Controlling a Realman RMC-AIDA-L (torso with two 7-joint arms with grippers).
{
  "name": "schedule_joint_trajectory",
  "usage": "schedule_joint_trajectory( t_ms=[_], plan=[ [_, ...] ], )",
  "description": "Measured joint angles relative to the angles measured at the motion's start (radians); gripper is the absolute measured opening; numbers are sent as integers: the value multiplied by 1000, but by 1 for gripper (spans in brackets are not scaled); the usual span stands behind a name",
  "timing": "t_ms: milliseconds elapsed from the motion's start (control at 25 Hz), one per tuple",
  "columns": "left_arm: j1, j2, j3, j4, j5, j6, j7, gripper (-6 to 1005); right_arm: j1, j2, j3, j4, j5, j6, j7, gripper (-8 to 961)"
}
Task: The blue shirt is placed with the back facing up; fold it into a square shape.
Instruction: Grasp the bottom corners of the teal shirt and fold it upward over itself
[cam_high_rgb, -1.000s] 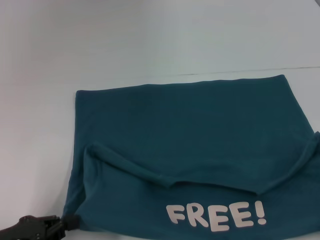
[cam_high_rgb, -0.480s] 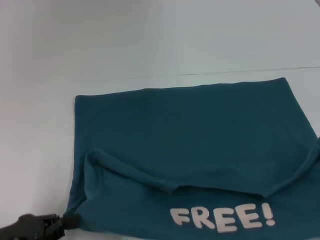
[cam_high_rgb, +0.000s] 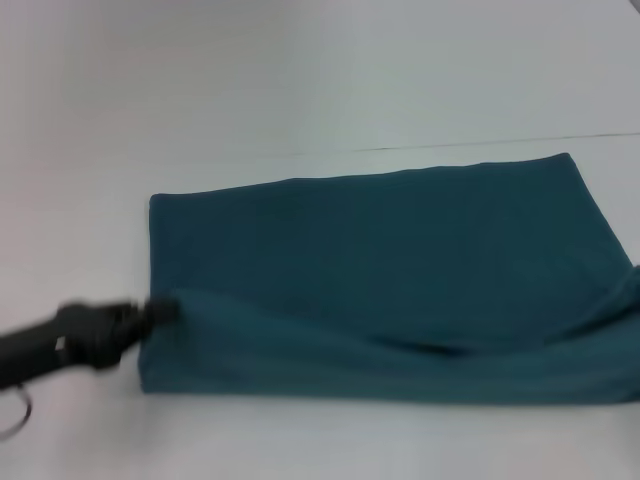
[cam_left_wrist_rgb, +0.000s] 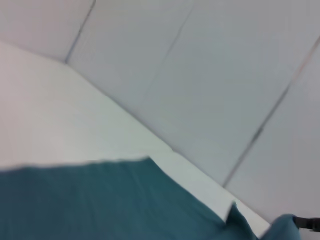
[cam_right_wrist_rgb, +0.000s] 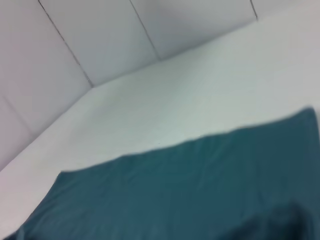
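Note:
The blue shirt (cam_high_rgb: 380, 240) lies across the table, plain side up, with its near part folded over and raised in a long ridge. No lettering shows. My left gripper (cam_high_rgb: 160, 312) is shut on the shirt's left edge, held a little above the table. At the right border of the head view the shirt's edge (cam_high_rgb: 628, 285) is lifted too. The left wrist view shows the shirt (cam_left_wrist_rgb: 100, 200) and, far off, a dark tip of my right gripper (cam_left_wrist_rgb: 306, 223) at a bunched corner of cloth. The right wrist view shows the shirt (cam_right_wrist_rgb: 175, 190) from above.
The white table (cam_high_rgb: 300, 90) stretches beyond the shirt, with a thin seam line (cam_high_rgb: 500, 142) behind it. White panelled walls (cam_left_wrist_rgb: 225, 75) close the far side. Bare table lies left of the shirt and along the near edge.
My left gripper has swung away from the near edge toward the shirt's middle, carrying the near hem with it. The white lettering has gone out of sight under the fold.

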Motion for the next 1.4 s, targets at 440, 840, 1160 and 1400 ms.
schedule_joint_trajectory(
  t_ms=[440, 840, 1160, 1400],
  plan=[
    [-208, -6, -4, -128, -111, -416, 7, 7, 262, -41, -19, 126, 5, 390, -13, 27],
    [-339, -8, 43, -292, -138, -789, 73, 7, 425, -29, -126, 275, 19, 761, -123, 27],
    [-360, -11, 54, -349, -202, -942, 154, 7, 508, -34, -220, 358, 69, 960, -204, 27],
    [-362, -13, 59, -374, -246, -1009, 199, 8, 532, -34, -258, 379, 73, 1036, -222, 27]
  ],
)
